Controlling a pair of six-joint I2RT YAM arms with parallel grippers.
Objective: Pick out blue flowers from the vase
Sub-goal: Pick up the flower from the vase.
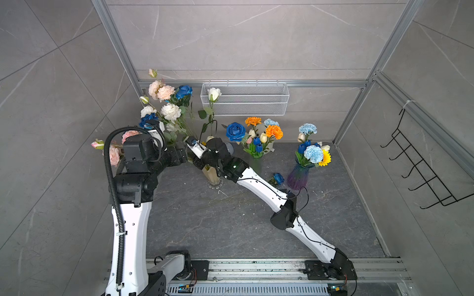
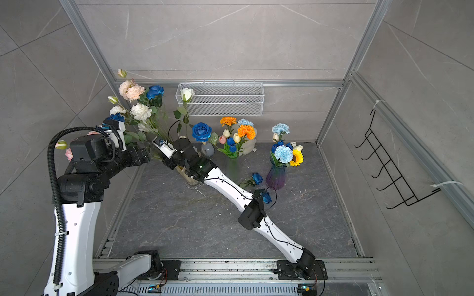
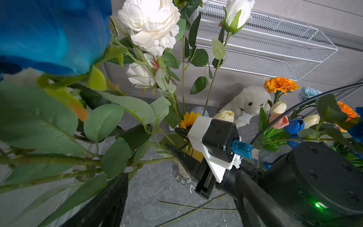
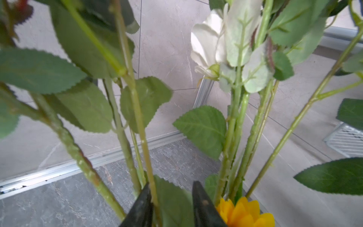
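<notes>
A tall amber glass vase [image 1: 213,179] holds long stems with white, pink and two deep blue roses [image 1: 184,91] [image 1: 148,120]. My right gripper [image 4: 170,188] reaches into the stems just above the vase. Its fingers stand a little apart, with one green stem [image 4: 137,121] against one finger and a leaf between them. Which bloom that stem carries is hidden. My left gripper [image 3: 180,180] is open among the leaves beside the nearer blue rose [image 3: 53,35], holding nothing. Two blue roses [image 2: 257,177] [image 2: 266,197] lie on the table by the right arm.
Another blue rose [image 1: 235,131] stands behind the right wrist. A bunch with orange carnations [image 1: 274,131] and blue tulips [image 1: 257,143] hides a white plush toy [image 3: 249,100]. A purple vase [image 1: 297,179] holds pale blue carnations [image 1: 313,153] and a sunflower. A wire basket [image 1: 246,98] hangs on the back wall.
</notes>
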